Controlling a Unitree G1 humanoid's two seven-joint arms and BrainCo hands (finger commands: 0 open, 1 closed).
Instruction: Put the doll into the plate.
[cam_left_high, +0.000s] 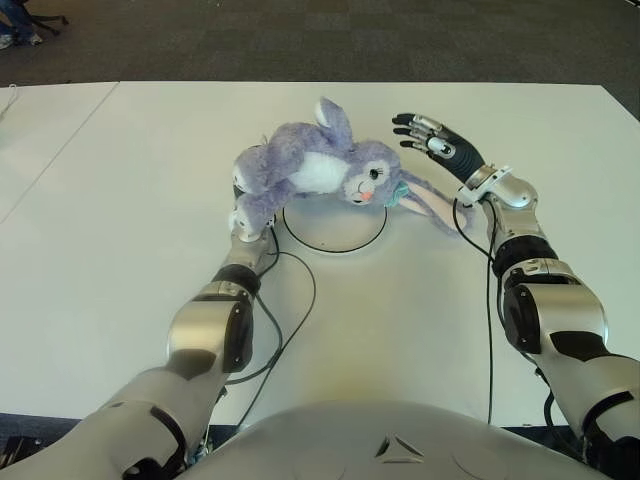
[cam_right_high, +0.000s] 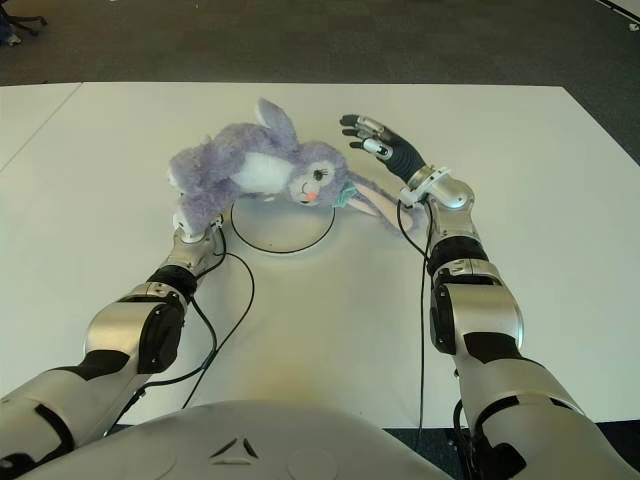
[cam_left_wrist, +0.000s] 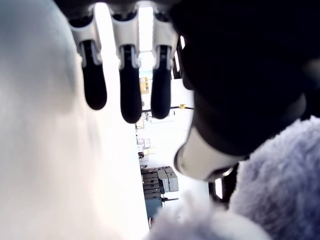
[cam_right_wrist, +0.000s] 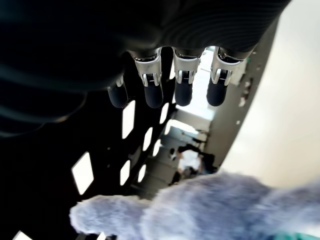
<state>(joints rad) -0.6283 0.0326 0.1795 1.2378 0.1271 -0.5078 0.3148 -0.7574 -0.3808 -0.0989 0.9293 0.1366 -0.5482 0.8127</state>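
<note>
We are working on a white table (cam_left_high: 120, 250). The doll (cam_left_high: 320, 170), a purple bunny, is lying across the plate's (cam_left_high: 335, 235) far rim. Our left hand (cam_left_high: 243, 215) is sitting under its rump, fingers (cam_left_wrist: 125, 85) half curled, gripping nothing. Our right hand (cam_left_high: 435, 140) is hovering beside its ears, fingers spread.
</note>
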